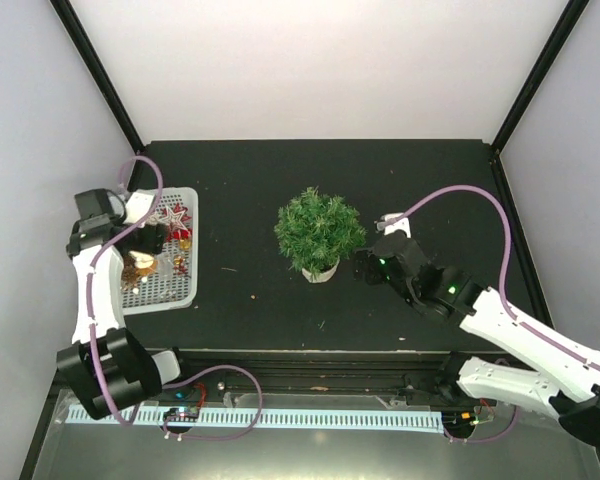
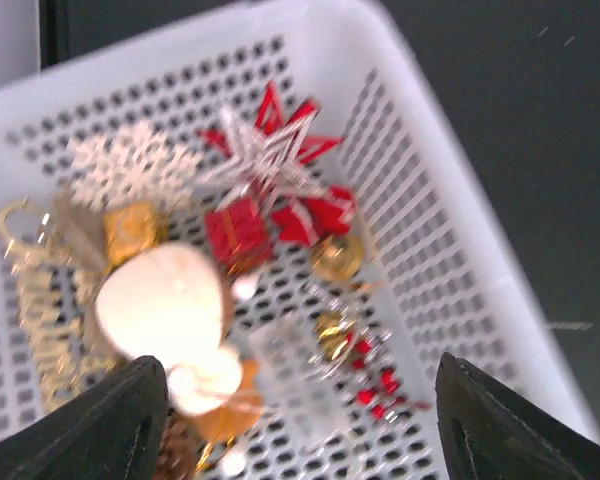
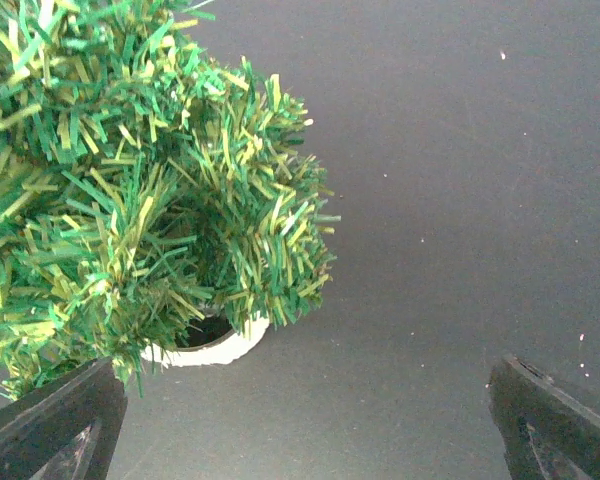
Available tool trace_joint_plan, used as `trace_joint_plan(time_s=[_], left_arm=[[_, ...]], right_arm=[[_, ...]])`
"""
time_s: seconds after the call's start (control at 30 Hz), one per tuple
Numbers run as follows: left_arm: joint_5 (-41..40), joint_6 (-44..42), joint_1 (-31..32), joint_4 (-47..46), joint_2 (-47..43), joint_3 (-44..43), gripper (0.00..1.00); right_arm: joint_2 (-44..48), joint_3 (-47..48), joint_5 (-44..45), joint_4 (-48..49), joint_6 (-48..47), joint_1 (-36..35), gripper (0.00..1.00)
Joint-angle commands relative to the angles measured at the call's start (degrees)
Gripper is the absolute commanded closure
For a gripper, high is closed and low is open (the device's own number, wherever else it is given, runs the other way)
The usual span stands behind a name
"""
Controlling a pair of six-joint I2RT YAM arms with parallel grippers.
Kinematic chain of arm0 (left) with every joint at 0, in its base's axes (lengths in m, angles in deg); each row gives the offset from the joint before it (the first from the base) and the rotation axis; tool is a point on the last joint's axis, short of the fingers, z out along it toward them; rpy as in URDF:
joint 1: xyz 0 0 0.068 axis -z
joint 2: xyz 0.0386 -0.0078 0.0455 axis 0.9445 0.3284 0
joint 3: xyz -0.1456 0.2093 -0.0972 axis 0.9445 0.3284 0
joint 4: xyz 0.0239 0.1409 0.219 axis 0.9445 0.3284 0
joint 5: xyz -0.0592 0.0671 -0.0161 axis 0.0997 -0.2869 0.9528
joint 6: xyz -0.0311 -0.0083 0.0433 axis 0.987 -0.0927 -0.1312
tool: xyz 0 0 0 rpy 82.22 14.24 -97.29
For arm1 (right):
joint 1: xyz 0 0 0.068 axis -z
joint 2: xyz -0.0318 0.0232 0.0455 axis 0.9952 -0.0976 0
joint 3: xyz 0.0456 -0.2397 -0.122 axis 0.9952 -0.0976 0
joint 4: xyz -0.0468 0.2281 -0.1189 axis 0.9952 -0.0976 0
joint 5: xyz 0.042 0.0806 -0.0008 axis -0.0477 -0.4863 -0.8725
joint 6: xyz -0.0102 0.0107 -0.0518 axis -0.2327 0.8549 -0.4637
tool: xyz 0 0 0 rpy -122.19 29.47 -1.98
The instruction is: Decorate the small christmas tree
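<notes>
Evidently the decorating has barely begun: no ornament shows on any branch in view, so every piece is judged still to be hung. Nearest the arm bases, the left gripper (image 2: 300, 445) hangs over the white perforated basket (image 2: 450, 260) at the table's left side, its fingers apart with nothing clamped between them. The right gripper (image 3: 300, 430) sits low just beside the small christmas tree (image 1: 319, 230), its fingers spread wide and empty. The tree stands upright in its cream-white pot (image 1: 320, 270) near the middle of the dark table (image 1: 430, 180), well apart from the basket. The basket holds all the decorations in a loose heap. At its near end lie a pale rounded ornament (image 2: 165, 305) and a gold curly piece (image 2: 35, 290), with something clear next to them that is too blurred to name. Farther in come a gold gift box (image 2: 132, 230), a red gift box (image 2: 237, 232) and a gold bauble (image 2: 337, 257). At the far end lie a cream snowflake (image 2: 135, 165) and a red-and-silver star (image 2: 270, 150).
</notes>
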Motion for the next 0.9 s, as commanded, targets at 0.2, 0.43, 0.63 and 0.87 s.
trace_joint_plan(time_s=[0.2,0.43,0.63,0.87], left_arm=[[7.85,-15.3,-18.5,3.22,11.69,-0.28,0.32],[13.68,-21.57,-17.93,3.71,18.37,-2.81,0.37],[15.12,-28.32,-16.9,7.64,25.6,-9.43,0.42],[12.81,-39.13,-14.35,15.12,30.08,-12.67,0.46]], right_arm=[[-6.1,3.23,-3.57,-0.06,1.37,-0.12,0.0],[-9.87,4.68,-5.17,-0.08,2.08,-0.14,0.0],[-11.33,5.45,-5.13,-0.14,1.98,-0.15,0.0],[-13.6,6.05,-5.9,-0.03,2.18,-0.14,0.0]])
